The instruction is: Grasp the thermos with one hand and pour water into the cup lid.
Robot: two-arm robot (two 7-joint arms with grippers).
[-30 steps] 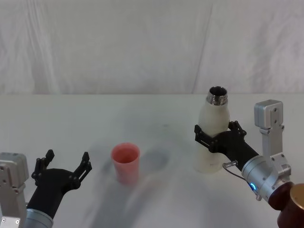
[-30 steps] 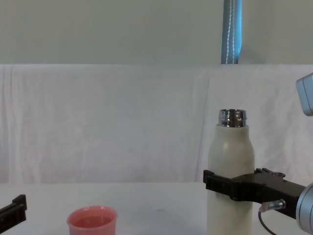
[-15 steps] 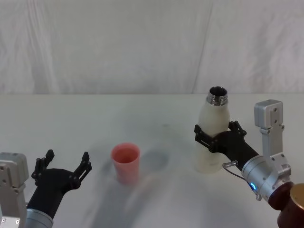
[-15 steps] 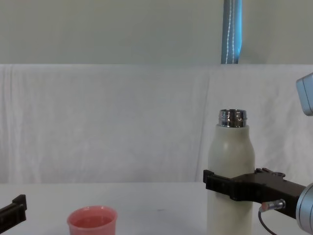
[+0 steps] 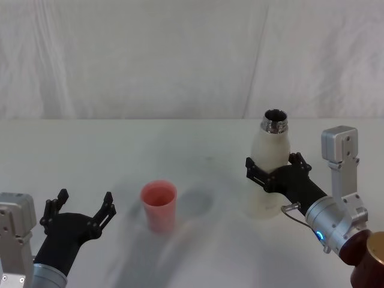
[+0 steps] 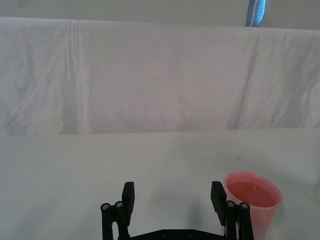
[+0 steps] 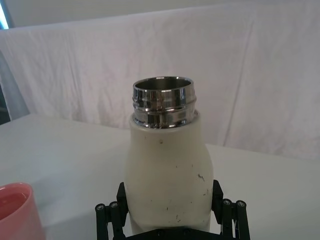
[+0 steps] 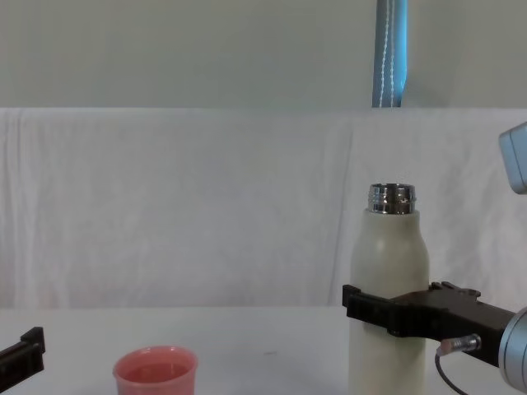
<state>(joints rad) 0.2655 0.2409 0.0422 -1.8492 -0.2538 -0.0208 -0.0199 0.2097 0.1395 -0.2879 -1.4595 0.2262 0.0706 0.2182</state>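
The cream-white thermos (image 5: 270, 143) stands upright on the white table at the right, its open steel neck (image 7: 162, 102) pointing up. My right gripper (image 5: 272, 161) is open around its body about mid-height, one black finger on each side (image 7: 107, 215). From the side, the fingers (image 8: 387, 311) straddle the thermos (image 8: 389, 263) below its shoulder. The pink cup lid (image 5: 159, 206) stands upright left of the thermos, apart from it. My left gripper (image 5: 84, 196) rests open at the lower left, with the cup lid (image 6: 252, 200) just beyond one fingertip.
A white cloth backdrop rises behind the table (image 5: 120, 150). A blue pole (image 8: 391, 53) stands behind the cloth. A brown, copper-topped cylinder (image 5: 372, 264) sits at the lower right corner, part of my right arm.
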